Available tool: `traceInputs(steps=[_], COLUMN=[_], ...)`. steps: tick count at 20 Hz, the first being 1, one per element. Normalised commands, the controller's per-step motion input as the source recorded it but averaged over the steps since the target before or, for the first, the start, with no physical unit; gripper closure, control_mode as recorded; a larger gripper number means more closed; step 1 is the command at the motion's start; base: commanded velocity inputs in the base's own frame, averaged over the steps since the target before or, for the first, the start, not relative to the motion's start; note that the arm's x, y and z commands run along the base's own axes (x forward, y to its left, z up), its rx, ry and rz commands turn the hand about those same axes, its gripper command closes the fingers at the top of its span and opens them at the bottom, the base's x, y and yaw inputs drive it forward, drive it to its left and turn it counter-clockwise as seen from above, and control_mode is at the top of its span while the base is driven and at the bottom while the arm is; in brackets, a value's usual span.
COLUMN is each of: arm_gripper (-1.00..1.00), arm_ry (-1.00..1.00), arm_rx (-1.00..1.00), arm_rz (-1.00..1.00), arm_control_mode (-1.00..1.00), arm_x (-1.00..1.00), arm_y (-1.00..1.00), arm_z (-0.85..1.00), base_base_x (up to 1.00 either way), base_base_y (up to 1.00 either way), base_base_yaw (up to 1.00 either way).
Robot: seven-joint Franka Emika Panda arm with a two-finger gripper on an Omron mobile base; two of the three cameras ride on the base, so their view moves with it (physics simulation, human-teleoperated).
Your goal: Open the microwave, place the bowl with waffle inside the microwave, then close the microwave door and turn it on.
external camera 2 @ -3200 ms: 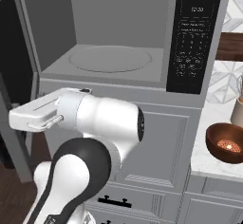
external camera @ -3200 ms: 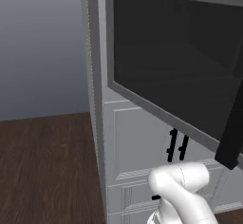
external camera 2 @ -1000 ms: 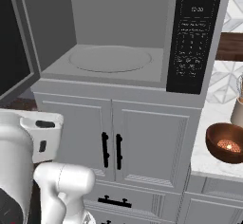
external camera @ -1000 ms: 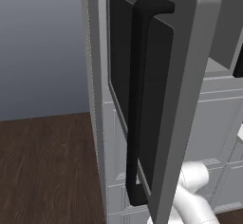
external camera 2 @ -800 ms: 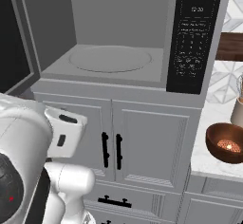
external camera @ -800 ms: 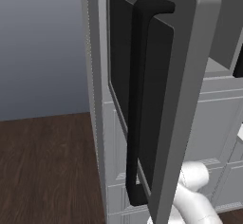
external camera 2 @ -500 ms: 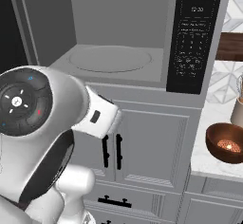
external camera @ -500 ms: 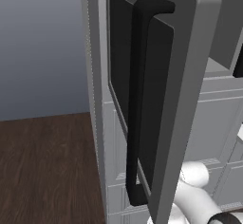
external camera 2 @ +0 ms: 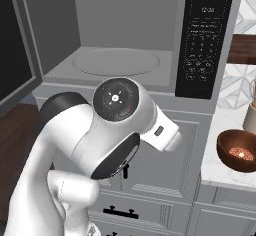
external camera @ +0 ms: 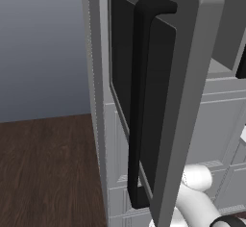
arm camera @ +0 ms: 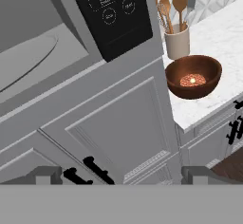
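The microwave (external camera 2: 125,45) stands open, its round turntable (external camera 2: 117,60) bare. Its door (external camera: 158,101) is swung wide out to the left, and the black bar handle (external camera: 141,101) faces the left base view. The brown bowl (arm camera: 193,76) sits on the white counter to the right of the microwave, with the waffle (arm camera: 192,80) inside it. The bowl (external camera 2: 239,150) also appears at the right edge of the right base view. My gripper (arm camera: 121,176) is open with nothing between its fingertips (arm camera: 47,174). It hangs in front of the cabinet below the microwave, apart from the bowl.
A cream holder with wooden utensils (arm camera: 177,40) stands just behind the bowl. The black control panel (arm camera: 111,14) is on the microwave's right side. Panelled cabinet doors (arm camera: 118,128) with black handles (arm camera: 90,168) lie below. My arm (external camera 2: 100,145) fills the space before the cabinets.
The arm has swung up from low on the left and across to the right in front of the cabinets. The door has swung wider open; the bowl has not moved.
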Motion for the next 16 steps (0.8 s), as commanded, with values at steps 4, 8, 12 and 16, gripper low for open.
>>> traceInputs(steps=[4,8,12,16], arm_gripper=[-1.00,-1.00,-1.00,-1.00], arm_ry=[0.00,0.05,0.13,0.13], arm_rx=[0.11,0.09,0.13,0.17], arm_rz=[-0.34,-0.33,-0.32,-0.28], arm_control_mode=[-1.00,-1.00,-1.00,-1.00], arm_x=[0.33,0.51,0.64,0.58], arm_y=[-1.00,-1.00,-1.00,-1.00], arm_z=[-0.42,-0.46,-0.31,-0.25], base_base_x=[0.00,0.00,0.00,0.00], base_base_y=[0.00,0.00,0.00,0.00], base_base_yaw=[0.00,0.00,0.00,0.00])
